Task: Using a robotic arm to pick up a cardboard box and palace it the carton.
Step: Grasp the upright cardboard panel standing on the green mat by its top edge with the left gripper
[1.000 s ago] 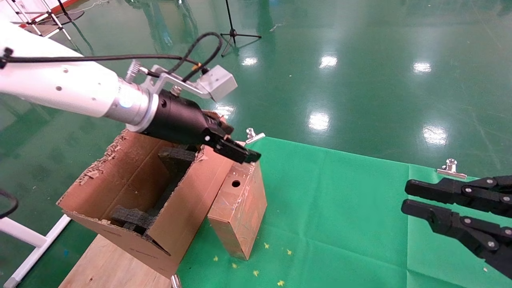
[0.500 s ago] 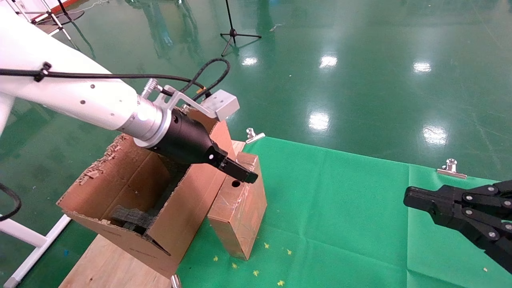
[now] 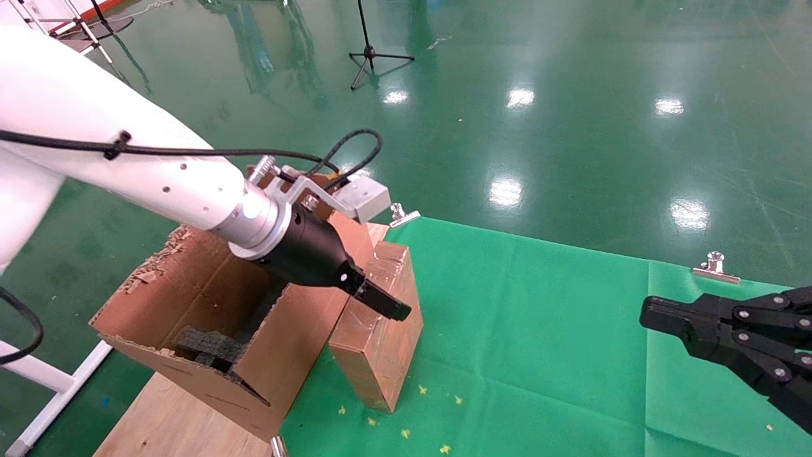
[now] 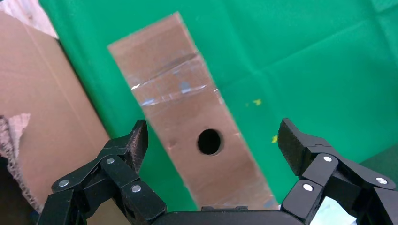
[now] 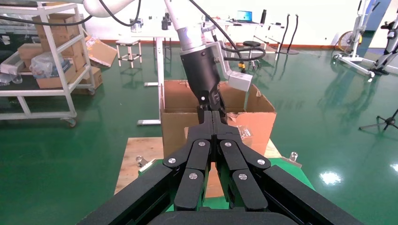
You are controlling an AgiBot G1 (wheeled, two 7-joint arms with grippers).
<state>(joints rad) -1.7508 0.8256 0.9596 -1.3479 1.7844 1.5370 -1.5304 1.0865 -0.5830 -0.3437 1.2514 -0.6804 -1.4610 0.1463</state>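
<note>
Green cloth (image 3: pixel 545 330): covers the work surface to the right of the carton; clipped at its far edge by two metal clips (image 3: pixel 715 266).

Carton (image 3: pixel 209 317): large, brown, corrugated, torn flaps upright, black foam blocks (image 3: pixel 206 346) inside. Stands on a wooden board (image 3: pixel 171 419) at the cloth's left edge. Unmoved over the last second.

Robotic arm (image 3: pixel 158 184): the left arm, white with a silver wrist; reaches over the carton from the left. It has come lower and forward since a second ago, when the gripper was well above the box top.

Cardboard box (image 3: pixel 380 330): reddish-brown, oblong, standing on end on the cloth, a small gap away from the carton's right wall. Its upper narrow face carries clear tape and a round hole (image 4: pixel 209 141). Position unchanged.

Right gripper (image 3: pixel 729 336): black, hanging over the cloth well to the right of the carton. Its fingers meet tip to tip in the right wrist view; a second ago they stood apart.

Left gripper (image 4: pixel 211 145): black, just above the box's holed face. Fingers (image 4: pixel 136 140) spread wide, one to each side of the box, touching nothing.
</note>
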